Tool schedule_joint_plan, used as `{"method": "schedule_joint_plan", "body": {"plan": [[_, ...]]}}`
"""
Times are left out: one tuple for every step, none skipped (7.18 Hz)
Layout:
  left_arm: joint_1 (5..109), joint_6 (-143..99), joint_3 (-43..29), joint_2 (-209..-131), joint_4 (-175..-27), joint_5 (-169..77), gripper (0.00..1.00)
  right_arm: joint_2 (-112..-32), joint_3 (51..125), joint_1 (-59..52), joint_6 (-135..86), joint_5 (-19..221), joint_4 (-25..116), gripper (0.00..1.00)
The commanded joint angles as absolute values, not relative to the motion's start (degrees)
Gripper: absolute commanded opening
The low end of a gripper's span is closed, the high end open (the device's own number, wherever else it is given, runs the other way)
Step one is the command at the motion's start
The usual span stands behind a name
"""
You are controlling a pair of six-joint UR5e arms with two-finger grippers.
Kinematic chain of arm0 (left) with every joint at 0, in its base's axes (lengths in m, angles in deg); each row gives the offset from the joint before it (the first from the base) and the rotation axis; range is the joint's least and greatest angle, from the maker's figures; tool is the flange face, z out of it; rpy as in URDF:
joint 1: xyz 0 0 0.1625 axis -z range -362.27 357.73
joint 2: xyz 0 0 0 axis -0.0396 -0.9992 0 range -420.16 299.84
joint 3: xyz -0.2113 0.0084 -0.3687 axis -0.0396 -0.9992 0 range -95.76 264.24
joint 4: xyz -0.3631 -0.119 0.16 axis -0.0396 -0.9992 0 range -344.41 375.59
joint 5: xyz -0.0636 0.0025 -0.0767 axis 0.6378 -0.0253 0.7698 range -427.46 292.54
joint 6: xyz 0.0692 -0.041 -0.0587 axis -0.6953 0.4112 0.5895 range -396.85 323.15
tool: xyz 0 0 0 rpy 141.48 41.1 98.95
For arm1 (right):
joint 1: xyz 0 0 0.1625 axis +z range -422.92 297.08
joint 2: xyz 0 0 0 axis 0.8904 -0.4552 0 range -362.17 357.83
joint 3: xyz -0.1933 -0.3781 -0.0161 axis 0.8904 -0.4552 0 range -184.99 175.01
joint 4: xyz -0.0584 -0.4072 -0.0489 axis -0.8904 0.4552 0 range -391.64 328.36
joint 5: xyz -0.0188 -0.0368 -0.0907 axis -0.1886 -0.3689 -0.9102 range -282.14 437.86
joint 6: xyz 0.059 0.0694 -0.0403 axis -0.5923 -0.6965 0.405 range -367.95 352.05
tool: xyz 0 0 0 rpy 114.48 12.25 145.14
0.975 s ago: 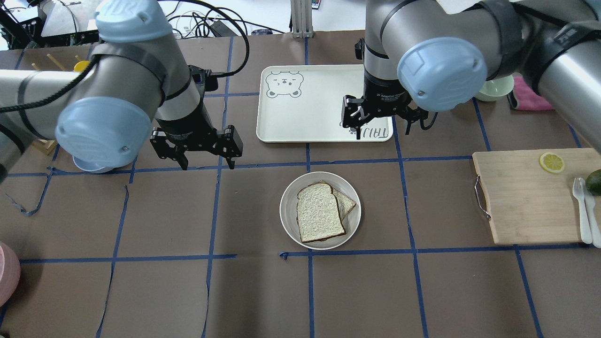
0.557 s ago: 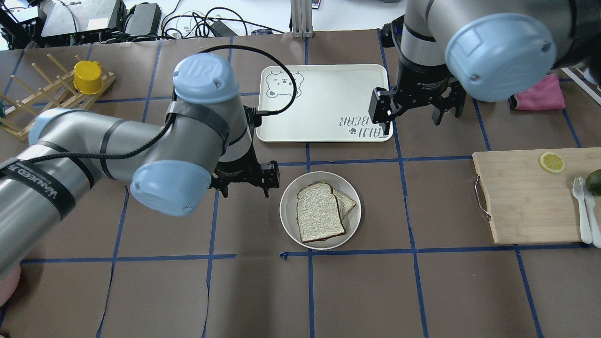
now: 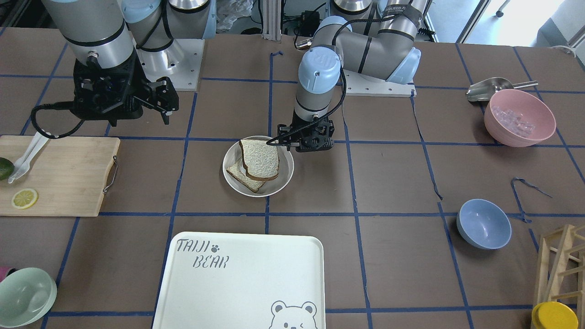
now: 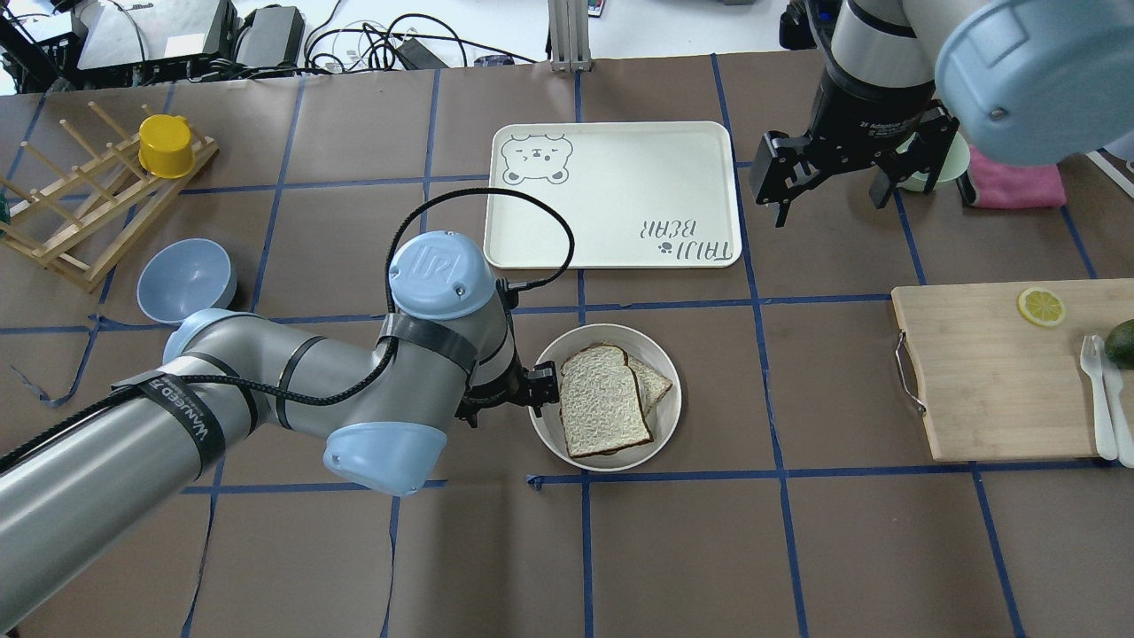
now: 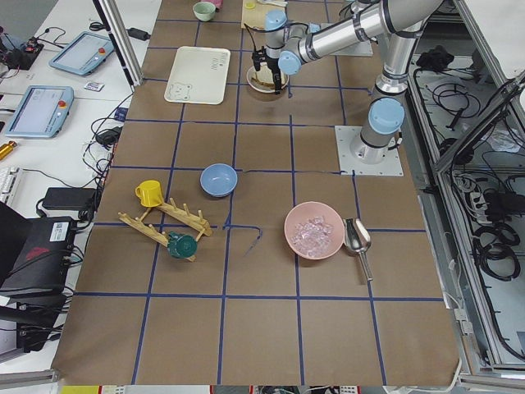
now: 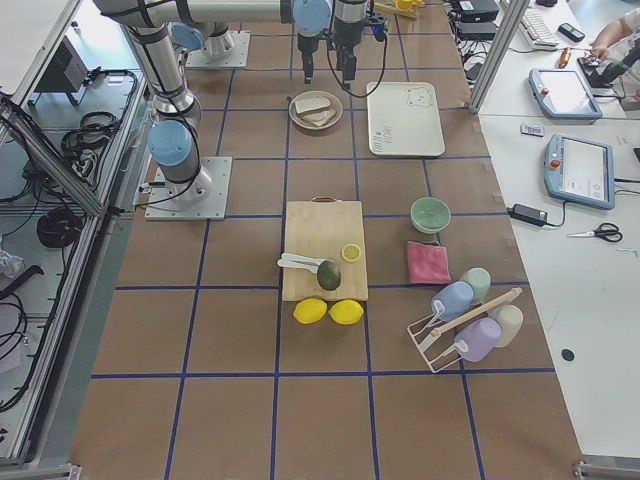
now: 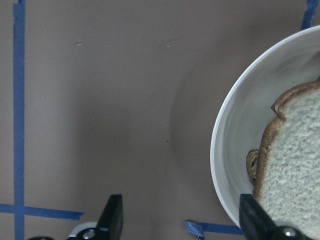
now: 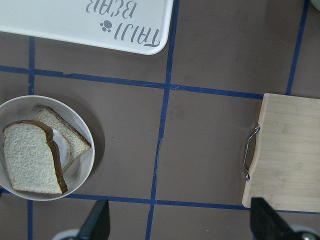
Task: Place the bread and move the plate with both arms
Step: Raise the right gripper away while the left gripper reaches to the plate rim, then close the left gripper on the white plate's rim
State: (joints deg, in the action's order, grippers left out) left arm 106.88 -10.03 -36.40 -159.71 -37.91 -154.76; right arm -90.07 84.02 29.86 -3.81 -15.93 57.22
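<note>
While the fingers (image 7: 112, 220) of our left gripper (image 7: 182, 225) stand spread, one above the rim of the plate (image 7: 225, 150) and one above bare table (image 7: 100, 100), the bread (image 7: 295, 170) lies just inside that rim, overlapping a second slice (image 4: 654, 381); our right gripper (image 8: 180, 225), spread too, hangs well apart, beside the tray (image 4: 611, 177)

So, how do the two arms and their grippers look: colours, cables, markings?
The left arm and right arm are silver-grey tubes with round light-blue joint caps; one left cap bears a UR logo. A black cable runs along the left arm under black straps, one lettered in white. The left gripper and right gripper are black, each with two jaws.
</note>
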Motion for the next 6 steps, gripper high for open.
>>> {"method": "schedule_joint_plan", "body": {"plan": [[107.50,-8.81,-36.61,-162.81,-34.26,-154.56,0.83,-90.68,84.04,29.63,-3.56,-15.57,56.87,1.00],[107.50,-8.72,-36.61,-164.30,-32.16,-154.56,0.83,-91.46,84.13,29.63,-3.21,-15.57,56.60,1.00],[107.59,-8.55,-36.61,-165.27,-31.27,-154.65,0.79,-91.64,84.13,29.54,-3.20,-15.57,56.51,1.00],[107.68,-8.63,-36.61,-165.89,-30.73,-154.74,0.72,-91.65,84.13,29.54,-3.20,-15.48,56.60,1.00],[107.68,-9.15,-36.61,-166.25,-30.12,-155.00,0.47,-91.82,84.13,29.54,-3.20,-15.31,56.60,1.00],[107.68,-9.25,-36.61,-166.25,-30.03,-155.00,0.22,-91.82,84.13,29.45,-3.47,-15.30,56.69,1.00]]}}
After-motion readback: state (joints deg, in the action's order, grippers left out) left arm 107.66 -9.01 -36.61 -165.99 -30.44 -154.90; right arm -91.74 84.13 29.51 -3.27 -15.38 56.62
